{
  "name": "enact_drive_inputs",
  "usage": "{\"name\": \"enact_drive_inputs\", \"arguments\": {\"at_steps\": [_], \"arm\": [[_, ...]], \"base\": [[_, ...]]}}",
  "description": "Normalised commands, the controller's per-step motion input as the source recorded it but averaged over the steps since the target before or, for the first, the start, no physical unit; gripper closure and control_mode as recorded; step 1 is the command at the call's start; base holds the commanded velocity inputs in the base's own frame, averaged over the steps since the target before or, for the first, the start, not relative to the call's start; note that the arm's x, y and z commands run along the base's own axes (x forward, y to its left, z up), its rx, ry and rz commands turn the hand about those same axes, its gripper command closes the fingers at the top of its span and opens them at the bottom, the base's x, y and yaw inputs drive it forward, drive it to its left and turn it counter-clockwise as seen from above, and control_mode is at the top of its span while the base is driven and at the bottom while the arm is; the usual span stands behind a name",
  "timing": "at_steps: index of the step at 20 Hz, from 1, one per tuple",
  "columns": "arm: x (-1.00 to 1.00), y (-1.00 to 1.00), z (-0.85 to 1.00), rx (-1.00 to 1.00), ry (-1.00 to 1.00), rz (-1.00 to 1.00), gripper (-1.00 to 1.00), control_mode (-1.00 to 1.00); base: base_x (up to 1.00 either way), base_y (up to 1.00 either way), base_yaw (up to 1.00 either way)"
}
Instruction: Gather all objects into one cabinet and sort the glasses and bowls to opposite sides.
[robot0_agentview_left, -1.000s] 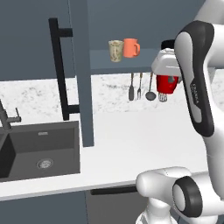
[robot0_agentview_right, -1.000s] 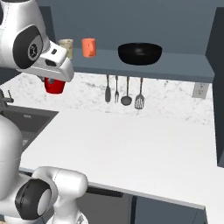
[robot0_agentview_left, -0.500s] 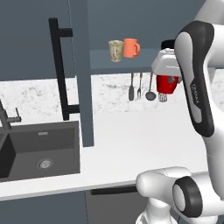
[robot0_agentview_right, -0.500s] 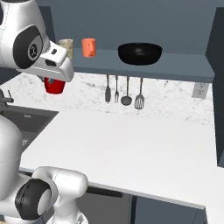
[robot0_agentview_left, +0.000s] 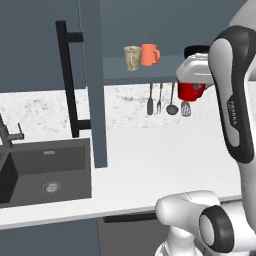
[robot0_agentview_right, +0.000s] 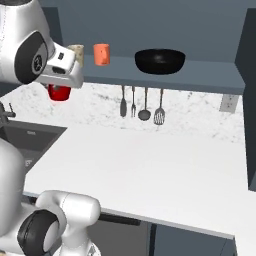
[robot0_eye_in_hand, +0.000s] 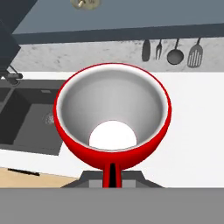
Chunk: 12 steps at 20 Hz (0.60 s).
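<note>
— Where's the red mug (robot0_agentview_left: 190, 91)?
— Hanging from the fingers (robot0_eye_in_hand: 112, 171), clamped shut on it, above the surface (robot0_agentview_right: 150, 165), just below the cabinet shelf (robot0_agentview_right: 210, 76).
— And the others?
— Beige cup (robot0_agentview_left: 132, 58), orange mug (robot0_agentview_left: 149, 54) and black bowl (robot0_agentview_right: 160, 61) stand on that shelf.

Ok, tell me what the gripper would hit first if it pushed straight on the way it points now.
Shut on the red mug, the gripper points down at the white counter beside the sink. The mug's base would probably touch the counter first, though depth is unclear.
</note>
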Motion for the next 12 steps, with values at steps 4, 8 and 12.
{"name": "enact_drive_inputs", "arguments": {"at_steps": [4, 8, 12], "arm": [[0.00, 0.04, 0.23, 0.00, -0.05, 0.13, 1.00, -1.00], [0.23, 0.27, 0.20, 0.00, -0.02, 0.09, 1.00, -1.00], [0.56, 0.45, 0.03, 0.00, 0.00, 0.09, 1.00, -1.00]], "base": [[0.00, 0.00, 0.00], [0.00, 0.00, 0.00], [0.00, 0.00, 0.00]]}}
